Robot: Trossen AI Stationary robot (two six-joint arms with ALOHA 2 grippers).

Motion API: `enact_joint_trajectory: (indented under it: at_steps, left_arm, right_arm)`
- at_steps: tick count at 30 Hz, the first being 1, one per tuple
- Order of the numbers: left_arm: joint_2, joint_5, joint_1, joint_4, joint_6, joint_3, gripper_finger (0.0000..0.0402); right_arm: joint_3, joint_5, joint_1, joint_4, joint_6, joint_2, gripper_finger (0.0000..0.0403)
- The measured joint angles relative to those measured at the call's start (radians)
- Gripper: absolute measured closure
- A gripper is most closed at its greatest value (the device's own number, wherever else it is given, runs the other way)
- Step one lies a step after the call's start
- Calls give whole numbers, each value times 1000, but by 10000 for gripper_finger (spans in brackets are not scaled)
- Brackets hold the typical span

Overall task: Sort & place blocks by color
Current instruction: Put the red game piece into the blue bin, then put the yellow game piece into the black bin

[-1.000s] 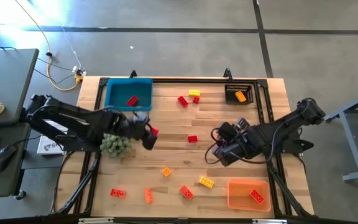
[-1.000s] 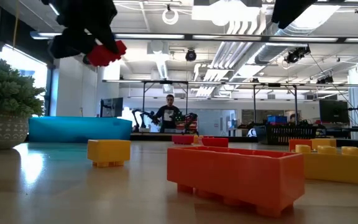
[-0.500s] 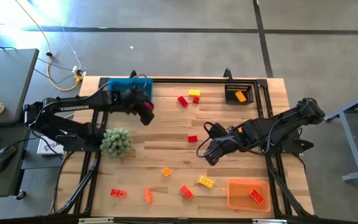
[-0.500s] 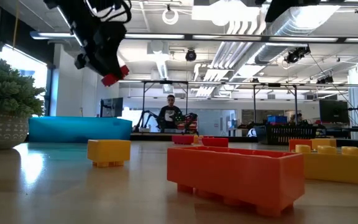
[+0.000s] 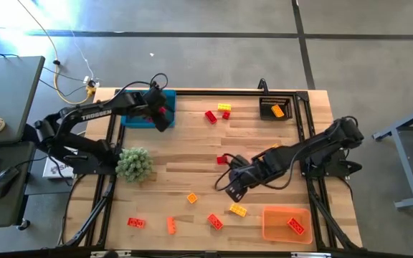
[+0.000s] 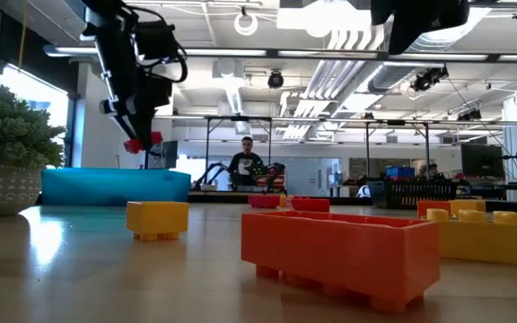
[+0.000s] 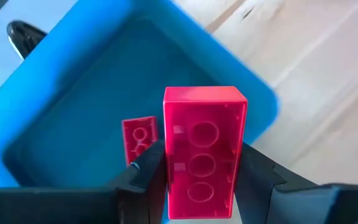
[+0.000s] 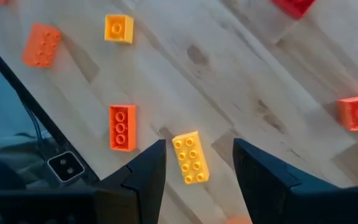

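My left gripper (image 5: pixel 163 115) is shut on a red brick (image 7: pixel 204 152) and hovers over the right part of the blue bin (image 5: pixel 133 116). Another red brick (image 7: pixel 140 137) lies on that bin's floor. In the low view the left gripper (image 6: pixel 138 142) hangs high above the bin. My right gripper (image 5: pixel 231 188) is open above the table's middle, just short of a yellow brick (image 5: pixel 238 209), which shows between its fingers in the right wrist view (image 8: pixel 190 157). Several red, orange and yellow bricks lie scattered on the wood. My left gripper pinches the red brick between its two fingers (image 7: pixel 146 175), one on each long side (image 7: pixel 169 174). The brick's hollow underside faces the wrist camera. The fingers come from above, slanting down. The brick is lifted clear over the blue bin.
A black bin (image 5: pixel 278 107) at the far right holds an orange brick; an orange bin (image 5: pixel 287 223) at the near right holds a red one. A green plant clump (image 5: pixel 134 164) stands at the left. Red bricks (image 5: pixel 211 116), (image 5: pixel 222 159) lie mid-table; others line the near edge.
My left gripper has carried the red brick from beside the plant toward the table's far edge, to above the blue bin, still shut on it. My right gripper has moved left and toward the near edge, closer to the yellow brick.
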Motion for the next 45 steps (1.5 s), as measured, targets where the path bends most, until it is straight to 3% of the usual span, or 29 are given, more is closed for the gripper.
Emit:
enact_joint_trajectory:
  at_steps: [9, 18, 34, 45]
  left_arm:
    - [68, 9, 73, 0, 61, 0, 274]
    - [109, 10, 98, -1, 61, 0, 225]
    - [100, 76, 98, -6, 42, 3, 203]
    - [100, 97, 97, -148, 52, 183, 204]
  right_arm:
    - [0, -43, 20, 71, -30, 96, 231]
    - [0, -47, 84, 174, -22, 182, 218]
    - [0, -27, 166, 164, 4, 317, 187]
    - [0, -47, 157, 143, 2, 388, 187]
